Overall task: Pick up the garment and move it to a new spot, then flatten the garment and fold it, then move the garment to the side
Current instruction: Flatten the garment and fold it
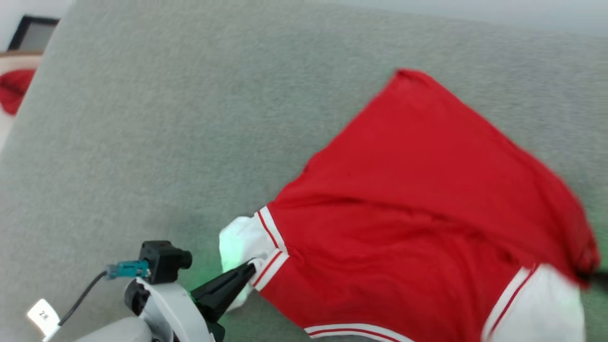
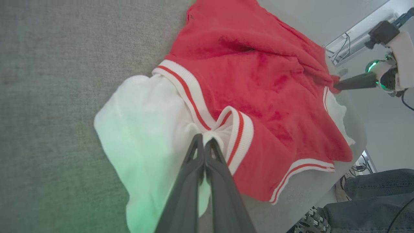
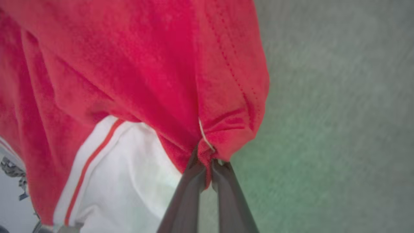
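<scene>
Matt cloth garment; rough felt-like tabletop.

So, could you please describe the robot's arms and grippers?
The left gripper and right gripper each have two long, dark, tapering fingers. The left wrist is pale, with a black block, a teal plug on a dark cable and a white tag. A green-lit ring shows at the right wrist.

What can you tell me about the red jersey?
The jersey is red, soft-looking cloth with white-and-red striped trim, and it has two white sleeves. It lies rumpled and loosely spread on the grey surface. The left gripper is shut on a white sleeve beside the striped trim. The right gripper is shut on a bunched red edge at the opposite side.
</scene>
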